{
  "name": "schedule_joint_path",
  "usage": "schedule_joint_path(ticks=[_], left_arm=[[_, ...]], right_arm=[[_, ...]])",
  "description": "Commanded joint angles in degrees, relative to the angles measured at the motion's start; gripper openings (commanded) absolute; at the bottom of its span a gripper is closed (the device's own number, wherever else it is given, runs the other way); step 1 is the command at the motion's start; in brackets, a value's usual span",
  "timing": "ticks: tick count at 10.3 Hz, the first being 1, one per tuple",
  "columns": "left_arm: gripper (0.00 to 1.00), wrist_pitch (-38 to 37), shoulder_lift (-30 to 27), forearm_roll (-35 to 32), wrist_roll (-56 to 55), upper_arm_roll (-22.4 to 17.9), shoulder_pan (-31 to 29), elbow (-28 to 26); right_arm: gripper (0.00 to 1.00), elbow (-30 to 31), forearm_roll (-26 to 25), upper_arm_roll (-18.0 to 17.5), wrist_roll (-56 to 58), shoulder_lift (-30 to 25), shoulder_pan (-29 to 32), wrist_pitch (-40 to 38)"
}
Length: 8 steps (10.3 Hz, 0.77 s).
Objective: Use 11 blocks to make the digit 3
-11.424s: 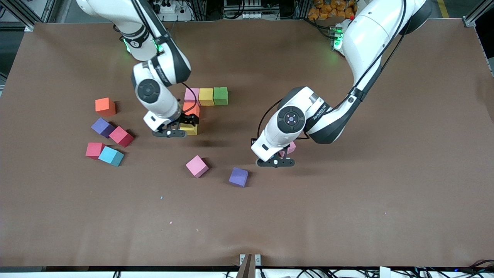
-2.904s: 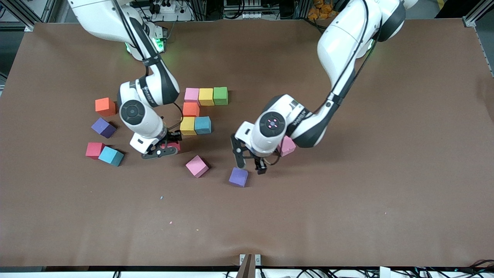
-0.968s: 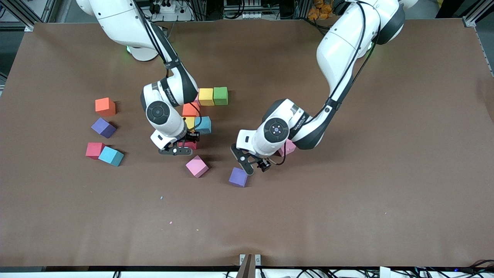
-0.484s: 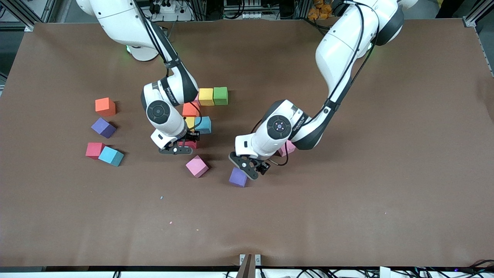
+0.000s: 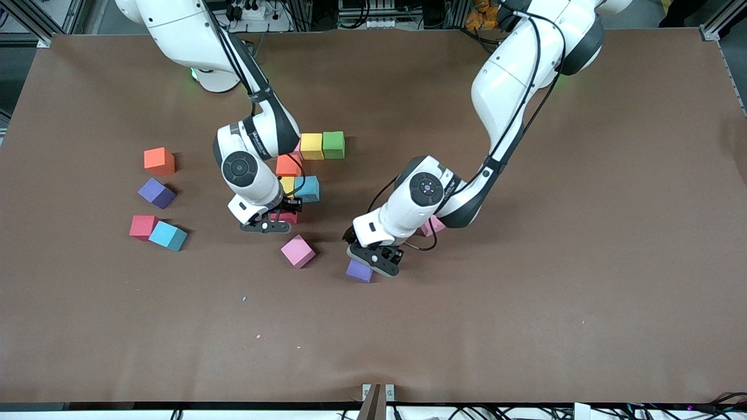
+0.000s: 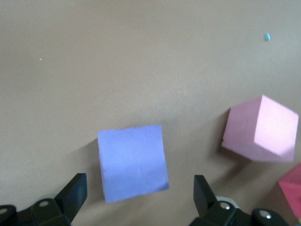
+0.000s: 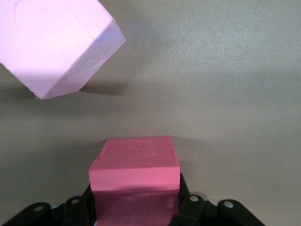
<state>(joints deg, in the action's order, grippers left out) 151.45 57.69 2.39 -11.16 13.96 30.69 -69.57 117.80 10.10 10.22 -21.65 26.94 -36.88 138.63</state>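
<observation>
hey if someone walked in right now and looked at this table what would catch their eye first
Probably the left tool, open and straddling a small purple foam cube near the table's middle. Next, the right tool, opening around a small red foam cube beside the half-built multicoloured cube figure. A loose pink foam cube lies between the two tools.

The right gripper (image 7: pixel 135 207) is releasing a red block (image 7: pixel 135 167) between its dark fingers (image 7: pixel 188 207). A pink block (image 7: pixel 54 44) is sitting tilted on the brown table (image 7: pixel 225 94), apart from the red one
</observation>
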Motion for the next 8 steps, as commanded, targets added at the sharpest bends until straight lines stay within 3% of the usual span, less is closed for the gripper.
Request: schedule_joint_path(ticks=[1, 3, 5, 7, 8], left_arm=[[1.00, 3.6, 1.5, 1.2, -1.8, -1.5, 2.0, 0.3], [1.00, 4.4, 2.3, 1.0, -1.2, -1.7, 2.0, 0.4], [1.00, 7.0, 3.3, 0.8, -1.0, -4.3, 3.6, 0.4], [0.77, 7.2, 3.3, 0.8, -0.9, -5.5, 4.1, 0.4], [0.75, 7.3, 3.3, 0.8, -0.8, -5.5, 4.2, 0.4]], right_arm=[[1.00, -0.2, 1.0, 0.4, -0.4, -0.8, -0.9, -0.1], [1.00, -3.8, 0.4, 0.6, 0.0, -1.1, -0.4, -3.7], [1.00, -8.1, 0.0, 0.9, 1.8, -1.0, 0.4, -7.4], [1.00, -10.6, 0.0, 0.9, 8.0, -0.3, 1.0, -7.1], [1.00, -12.1, -0.1, 0.8, 9.9, 0.7, 1.0, -6.6]])
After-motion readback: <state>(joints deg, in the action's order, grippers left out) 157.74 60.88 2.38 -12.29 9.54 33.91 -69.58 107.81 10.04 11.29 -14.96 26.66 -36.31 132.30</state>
